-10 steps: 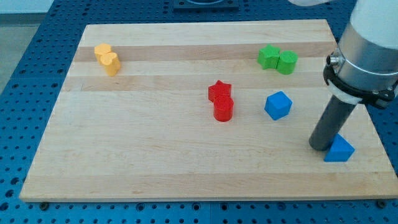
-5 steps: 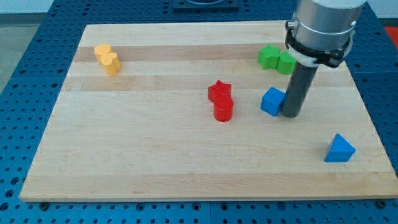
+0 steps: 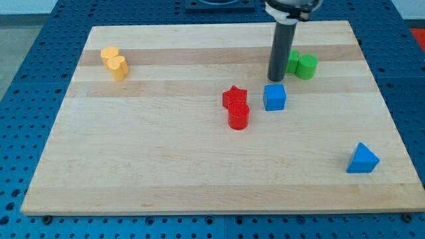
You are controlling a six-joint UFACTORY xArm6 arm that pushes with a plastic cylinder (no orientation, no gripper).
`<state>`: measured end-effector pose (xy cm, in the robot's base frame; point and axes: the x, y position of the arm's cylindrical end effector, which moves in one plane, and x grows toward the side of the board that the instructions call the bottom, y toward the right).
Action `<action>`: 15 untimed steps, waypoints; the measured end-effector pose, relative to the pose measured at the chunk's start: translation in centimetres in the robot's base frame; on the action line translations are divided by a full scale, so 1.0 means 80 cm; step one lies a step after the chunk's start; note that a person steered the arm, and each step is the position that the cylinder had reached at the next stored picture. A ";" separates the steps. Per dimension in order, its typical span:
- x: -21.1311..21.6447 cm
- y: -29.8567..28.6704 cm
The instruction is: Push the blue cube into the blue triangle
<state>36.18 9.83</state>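
My tip [image 3: 276,79] rests on the wooden board [image 3: 166,172] just above the blue cube [image 3: 274,97], toward the top edge, close to it and possibly touching; I cannot tell for sure. There is no claw on this arm, only the dark rod, so nothing is open or shut. The rod partly hides the left one of the two green blocks [image 3: 306,66] near the top right corner. The blue cube sits right of centre, just beside the red star [image 3: 234,97] and red cylinder [image 3: 238,116]. The blue triangle [image 3: 362,159] lies well apart near the bottom right corner. Two yellow blocks [image 3: 115,63] sit near the top left corner.
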 end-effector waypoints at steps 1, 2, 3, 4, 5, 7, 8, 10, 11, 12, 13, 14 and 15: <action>0.000 -0.034; 0.000 -0.040; 0.021 -0.029; 0.065 0.003; 0.116 0.039; 0.169 0.072; 0.138 0.051; 0.110 0.005; 0.175 0.005; 0.188 0.007; 0.188 0.011; 0.186 0.034; 0.186 0.057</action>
<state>51.06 14.35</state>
